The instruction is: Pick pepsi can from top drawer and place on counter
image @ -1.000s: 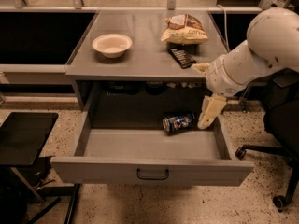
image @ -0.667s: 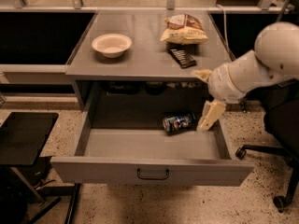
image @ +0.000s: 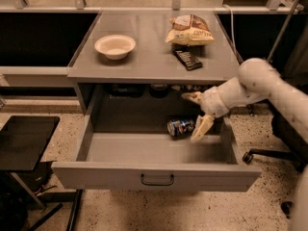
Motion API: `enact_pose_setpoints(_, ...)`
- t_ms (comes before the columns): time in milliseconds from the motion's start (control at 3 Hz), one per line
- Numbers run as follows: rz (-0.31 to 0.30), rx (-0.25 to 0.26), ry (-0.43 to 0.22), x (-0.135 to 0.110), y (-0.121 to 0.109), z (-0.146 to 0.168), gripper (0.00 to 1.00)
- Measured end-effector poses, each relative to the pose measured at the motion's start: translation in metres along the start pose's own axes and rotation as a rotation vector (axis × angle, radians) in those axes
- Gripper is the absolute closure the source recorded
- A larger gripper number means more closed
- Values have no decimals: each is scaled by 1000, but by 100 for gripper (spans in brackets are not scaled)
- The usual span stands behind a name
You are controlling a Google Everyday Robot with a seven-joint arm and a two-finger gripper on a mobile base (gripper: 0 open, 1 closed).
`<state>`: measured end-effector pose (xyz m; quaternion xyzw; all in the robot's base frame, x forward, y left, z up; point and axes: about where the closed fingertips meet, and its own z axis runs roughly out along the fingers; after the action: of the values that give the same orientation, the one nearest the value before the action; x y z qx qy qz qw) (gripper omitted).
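Looking through the one camera view, you are at the reach-and-grasp step. The pepsi can point(image: 180, 127) lies on its side in the top drawer point(image: 154, 174), below the front edge of the counter point(image: 149, 57) and toward its right corner. Your gripper point(image: 198, 113) hangs released, fingers spread, just right of the can. Next, bring them around the can and close; nothing is lifted yet.

White bowl point(image: 115, 45) sat left. Chip bag point(image: 188, 31) lay right rear; dark bar packet point(image: 187, 59) just before it. Black side table point(image: 24, 141) stood lower left.
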<state>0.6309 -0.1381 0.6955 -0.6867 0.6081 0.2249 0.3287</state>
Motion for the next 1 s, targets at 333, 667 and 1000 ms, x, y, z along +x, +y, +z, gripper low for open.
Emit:
enact_pose_setpoints(333, 42, -35, -30, 30, 1, 28, 0)
enact_pose_setpoints(667, 47, -32, 6, 28, -2, 39, 0)
enact_pose_setpoints(1000, 46, -32, 6, 28, -2, 39, 0)
